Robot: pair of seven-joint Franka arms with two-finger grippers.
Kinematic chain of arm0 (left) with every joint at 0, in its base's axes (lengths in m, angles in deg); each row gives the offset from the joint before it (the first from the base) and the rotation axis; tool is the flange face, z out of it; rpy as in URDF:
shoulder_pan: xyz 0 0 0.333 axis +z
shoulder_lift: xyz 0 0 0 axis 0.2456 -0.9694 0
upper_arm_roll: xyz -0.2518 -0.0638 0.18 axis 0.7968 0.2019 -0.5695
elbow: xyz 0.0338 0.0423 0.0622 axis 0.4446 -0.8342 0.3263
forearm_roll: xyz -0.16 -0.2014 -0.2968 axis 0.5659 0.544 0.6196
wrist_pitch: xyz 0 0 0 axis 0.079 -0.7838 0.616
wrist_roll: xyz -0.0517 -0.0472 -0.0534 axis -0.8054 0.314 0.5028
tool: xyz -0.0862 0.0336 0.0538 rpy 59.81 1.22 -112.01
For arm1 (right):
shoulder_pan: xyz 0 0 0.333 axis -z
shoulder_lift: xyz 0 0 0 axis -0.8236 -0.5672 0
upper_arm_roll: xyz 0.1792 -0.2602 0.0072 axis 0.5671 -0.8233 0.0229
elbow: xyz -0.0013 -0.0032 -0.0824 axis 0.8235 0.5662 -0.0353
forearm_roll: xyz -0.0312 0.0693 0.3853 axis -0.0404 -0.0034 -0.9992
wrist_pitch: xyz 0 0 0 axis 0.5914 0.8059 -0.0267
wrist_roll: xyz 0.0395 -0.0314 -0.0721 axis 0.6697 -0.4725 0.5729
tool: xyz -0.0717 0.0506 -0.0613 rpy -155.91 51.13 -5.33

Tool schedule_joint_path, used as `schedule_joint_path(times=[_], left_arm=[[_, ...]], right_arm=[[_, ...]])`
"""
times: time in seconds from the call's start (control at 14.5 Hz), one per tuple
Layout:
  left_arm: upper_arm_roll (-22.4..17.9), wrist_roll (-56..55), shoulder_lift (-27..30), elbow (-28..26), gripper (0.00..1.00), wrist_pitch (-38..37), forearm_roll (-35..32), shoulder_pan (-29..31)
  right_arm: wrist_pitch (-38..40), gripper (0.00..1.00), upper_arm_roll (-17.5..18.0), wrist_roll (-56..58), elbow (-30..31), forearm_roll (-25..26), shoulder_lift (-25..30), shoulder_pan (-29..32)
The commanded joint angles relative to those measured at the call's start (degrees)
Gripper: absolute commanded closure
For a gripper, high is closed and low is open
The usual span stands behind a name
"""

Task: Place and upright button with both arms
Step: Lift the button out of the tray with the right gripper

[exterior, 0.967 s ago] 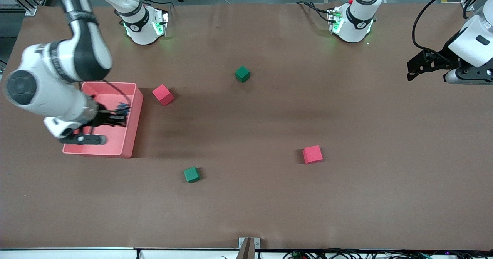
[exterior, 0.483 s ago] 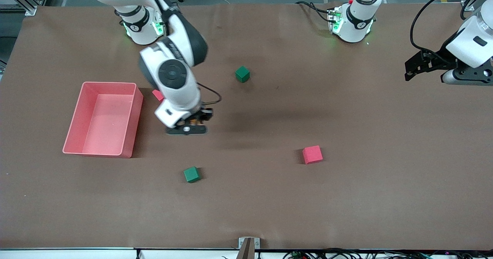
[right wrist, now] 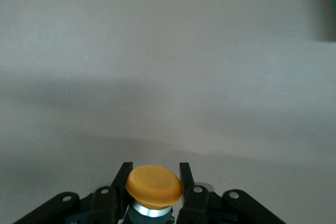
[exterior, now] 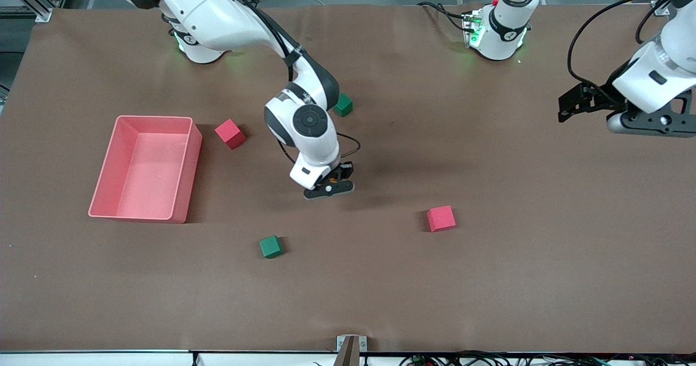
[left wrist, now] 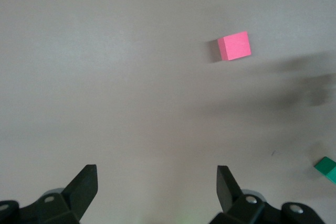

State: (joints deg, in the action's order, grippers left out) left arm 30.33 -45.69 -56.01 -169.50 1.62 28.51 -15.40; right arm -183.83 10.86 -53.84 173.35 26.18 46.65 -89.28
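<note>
Two end effectors: right end effector (right wrist: 153,182) clenches the button (right wrist: 154,186) over the table (exterior: 489,279); left end effector (left wrist: 156,187) spread, waiting.

Bare brown tabletop (exterior: 489,154) lying open mid-table; small red cube (exterior: 441,218), small green cube (exterior: 270,246), pink plastic bin (exterior: 185,170) standing around its edges.

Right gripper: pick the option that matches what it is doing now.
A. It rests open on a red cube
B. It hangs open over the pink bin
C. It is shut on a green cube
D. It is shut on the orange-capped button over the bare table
D. The right wrist view shows the right gripper shut on the button, its orange cap between the fingers, with bare table below it.
</note>
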Motion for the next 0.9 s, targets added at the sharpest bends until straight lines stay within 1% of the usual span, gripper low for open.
schedule_joint_path(times=[0.0,0.21,0.41,0.48,0.55,0.62,0.69,0.76,0.83], left_arm=[[0.10,-0.35,-1.04,1.50,0.00,0.34,0.56,-0.32],[0.10,-0.35,-1.12,1.50,0.00,0.52,0.65,-0.40],[0.10,-0.35,-2.00,1.50,0.00,0.61,0.56,-0.84],[0.10,-0.35,-2.00,1.50,0.00,0.78,0.56,-0.93],[0.10,-0.44,-2.00,1.50,0.00,1.04,0.56,-1.19],[0.10,-0.44,-2.00,1.50,0.00,1.05,0.48,-1.11],[0.10,-0.44,-2.00,1.50,0.00,1.05,0.47,-1.11],[0.10,-0.44,-2.00,1.50,0.00,1.05,0.47,-1.11],[0.10,-0.44,-2.00,1.41,0.00,1.05,0.47,-1.19]], right_arm=[[0.56,0.99,-0.23,-0.60,-3.55,1.21,-3.74,-1.31],[0.65,0.99,-0.31,-0.07,-5.92,1.47,-6.82,-2.98],[0.56,0.99,-0.31,0.97,-6.89,1.56,-7.53,-3.42],[0.56,0.94,-0.31,1.76,-6.89,1.64,-7.62,-3.60],[-0.05,0.72,-0.31,1.77,-6.89,1.73,-7.71,-3.77],[-2.06,0.61,-0.31,1.60,-6.63,1.82,-7.71,-3.86],[-3.91,0.16,-0.31,1.68,-6.20,1.99,-7.71,-3.78],[-4.71,0.00,-0.31,1.68,-6.19,2.08,-7.62,-3.77],[-4.80,0.00,-0.31,1.60,-6.19,2.17,-7.36,-3.77]])
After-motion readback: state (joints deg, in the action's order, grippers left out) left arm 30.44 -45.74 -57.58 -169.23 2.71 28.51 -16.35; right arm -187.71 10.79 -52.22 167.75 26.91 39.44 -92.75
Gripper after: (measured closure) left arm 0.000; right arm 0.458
